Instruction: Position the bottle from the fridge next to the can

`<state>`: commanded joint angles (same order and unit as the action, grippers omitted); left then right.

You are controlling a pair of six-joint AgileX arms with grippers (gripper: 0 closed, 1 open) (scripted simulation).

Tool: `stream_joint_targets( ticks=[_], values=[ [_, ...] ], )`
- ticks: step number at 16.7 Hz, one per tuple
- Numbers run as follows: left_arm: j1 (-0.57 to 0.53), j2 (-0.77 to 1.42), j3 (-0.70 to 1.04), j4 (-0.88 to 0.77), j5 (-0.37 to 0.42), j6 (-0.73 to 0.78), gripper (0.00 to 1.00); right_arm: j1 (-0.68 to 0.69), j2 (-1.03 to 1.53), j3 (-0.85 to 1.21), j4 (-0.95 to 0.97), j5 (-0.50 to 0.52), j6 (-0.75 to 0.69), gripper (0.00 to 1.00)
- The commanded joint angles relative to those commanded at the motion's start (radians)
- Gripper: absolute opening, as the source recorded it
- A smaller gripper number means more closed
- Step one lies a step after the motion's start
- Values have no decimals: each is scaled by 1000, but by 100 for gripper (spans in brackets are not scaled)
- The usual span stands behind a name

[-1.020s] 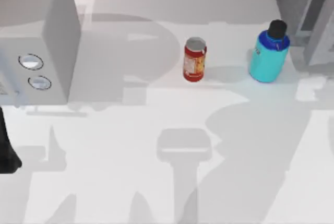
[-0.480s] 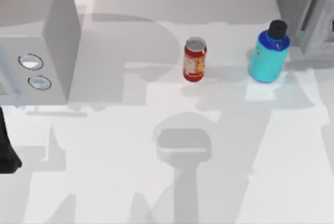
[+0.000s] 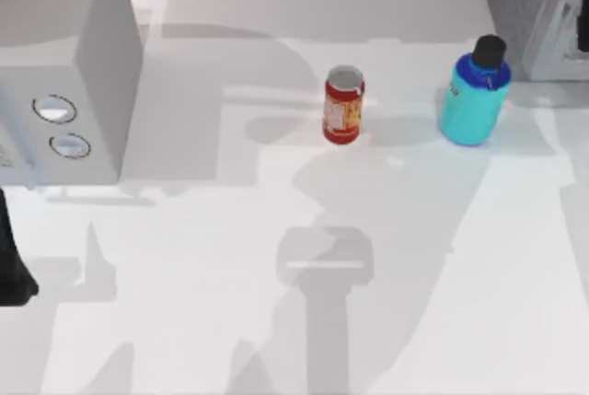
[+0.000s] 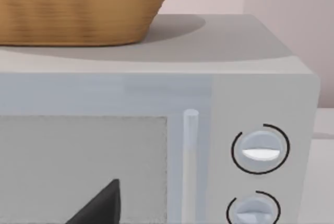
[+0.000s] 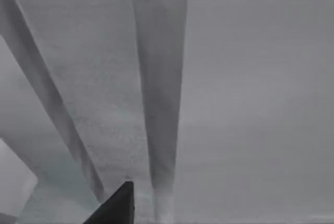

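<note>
Standing upright on the tabletop (image 3: 304, 321), the bottle (image 3: 473, 100) waits well right of the can (image 3: 343, 106), nearer the right arm; claw states cannot be told.

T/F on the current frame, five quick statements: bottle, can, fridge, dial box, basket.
1. The bottle stands upright on the table, outside the fridge. True.
2. The can lies on its side. False: it stands upright, silver top up.
3. The bottle touches the can. False: bare table separates them; the bottle is nearer the table's right side, close to the fridge.
4. A wicker basket sits on top of the grey box with two dials. True.
5. The left arm is holding the can. False: nothing grips the can; the left arm is at the table's left edge, by the dial box.
</note>
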<state>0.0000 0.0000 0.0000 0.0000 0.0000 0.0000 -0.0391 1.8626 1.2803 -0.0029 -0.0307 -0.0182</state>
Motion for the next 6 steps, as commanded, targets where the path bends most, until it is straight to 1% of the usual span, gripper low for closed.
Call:
stream_joint_targets(
  ticks=[3, 6],
  values=[
    [0, 0, 0, 0, 0, 0, 100, 0, 87, 116, -24, 3, 1, 100],
    [0, 0, 0, 0, 0, 0, 100, 0, 119, 158, -33, 4, 2, 100]
  ],
)
